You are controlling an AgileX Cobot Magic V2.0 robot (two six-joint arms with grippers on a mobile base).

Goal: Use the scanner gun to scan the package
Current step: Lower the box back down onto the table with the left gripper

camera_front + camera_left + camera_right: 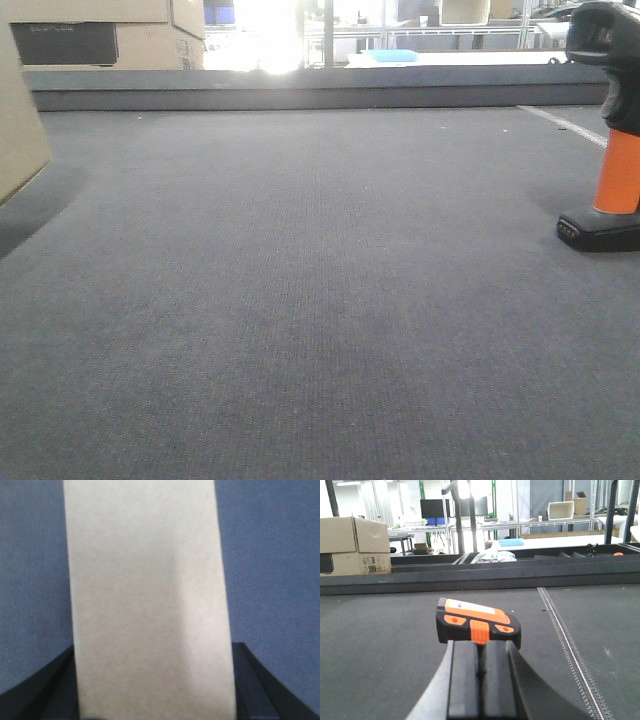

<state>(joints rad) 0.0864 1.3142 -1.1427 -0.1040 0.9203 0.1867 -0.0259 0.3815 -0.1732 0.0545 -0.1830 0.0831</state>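
The package (147,600) is seen in the left wrist view as a plain pale-brown cardboard face that fills the middle of the frame, blurred by closeness. It stands between the two dark fingers (45,690) of the left gripper (155,700), which are spread to either side of it; whether the fingers press on the cardboard cannot be told. Grey carpeted surface (270,555) is seen on both sides of the box. In the front view only a slanted tan edge of the package (20,120) is seen at the left edge of the carpeted surface (300,300).

The scanner gun (612,150) is seen upright at the right edge of the same surface, its flat black base resting on the carpet, the orange handle above it and the black head cut off by the frame. In the right wrist view the scanner gun (477,622) is seen from behind. The right gripper (479,680) reaches toward it from below, its fingers (462,680) drawn close together; whether they grip the scanner cannot be told.

Stacked cardboard cartons (355,545) are seen beyond the far left corner.
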